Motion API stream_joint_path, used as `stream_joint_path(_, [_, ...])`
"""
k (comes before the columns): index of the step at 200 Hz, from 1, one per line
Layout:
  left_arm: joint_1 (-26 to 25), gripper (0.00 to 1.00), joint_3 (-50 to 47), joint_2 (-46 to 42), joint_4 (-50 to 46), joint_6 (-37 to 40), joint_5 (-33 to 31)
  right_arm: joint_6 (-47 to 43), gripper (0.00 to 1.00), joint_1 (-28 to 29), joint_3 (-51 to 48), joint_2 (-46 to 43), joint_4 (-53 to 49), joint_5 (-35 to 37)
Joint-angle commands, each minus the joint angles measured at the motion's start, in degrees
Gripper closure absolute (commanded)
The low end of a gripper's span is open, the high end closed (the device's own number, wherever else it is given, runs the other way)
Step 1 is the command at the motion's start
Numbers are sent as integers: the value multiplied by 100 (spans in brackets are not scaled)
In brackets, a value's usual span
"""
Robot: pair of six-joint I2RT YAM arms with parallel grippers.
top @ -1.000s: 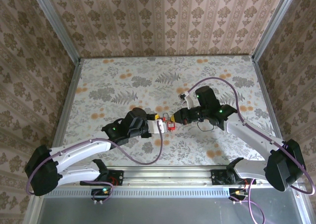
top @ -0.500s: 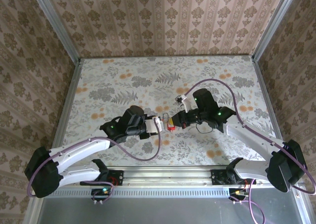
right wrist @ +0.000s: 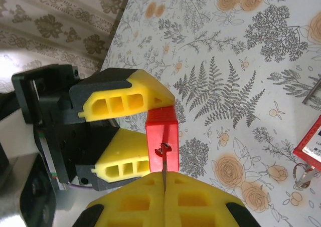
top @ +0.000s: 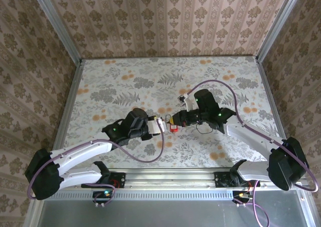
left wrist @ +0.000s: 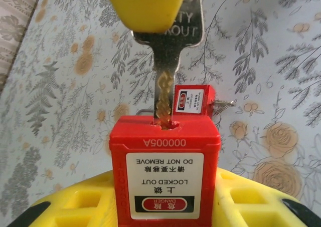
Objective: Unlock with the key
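Note:
A red padlock [left wrist: 165, 172] with a white "LOCKED OUT" label is clamped upright between the yellow fingers [left wrist: 251, 199] of my left gripper [left wrist: 165, 209], keyhole facing away from the wrist. My right gripper [right wrist: 164, 187] is shut on a silver key [left wrist: 168, 84]. The key's tip sits in the padlock's keyhole [right wrist: 163, 149], with most of the blade still outside. In the top view the two grippers meet at the padlock [top: 173, 128] near the table's middle, left gripper [top: 160, 127] on one side, right gripper [top: 178, 121] on the other.
A red tag [left wrist: 191, 100] on a key ring [right wrist: 301, 179] lies on the floral table just beyond the padlock. The right arm's purple cable [top: 220, 81] loops over the table behind it. Walls close off the left, right and back sides.
My right gripper has moved left toward the padlock, bringing the key to the keyhole. The left gripper has held the padlock almost still.

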Motion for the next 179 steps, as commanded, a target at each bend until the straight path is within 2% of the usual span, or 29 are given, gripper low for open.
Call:
stream_joint_path(1, [-390, 100, 171, -258, 1636, 359, 350, 446, 100, 153, -20, 298, 338, -475])
stream_joint_path(25, [-459, 100, 162, -289, 1649, 364, 286, 462, 100, 157, 95, 428, 341, -613])
stream_joint_path(64, [-213, 100, 267, -460, 1559, -211, 1074, -350, 100, 157, 192, 468, -13, -609])
stream_joint_path(86, [-203, 100, 337, -443, 1478, -206, 1103, -695, 100, 166, 360, 480, -411, -522])
stream_joint_path(137, [-270, 100, 456, -405, 1844, -451, 1002, -364, 100, 392, 171, 580, 13, -392])
stream_joint_path(179, [-215, 100, 646, -403, 1997, -829, 1397, -187, 100, 532, -113, 554, 556, -348])
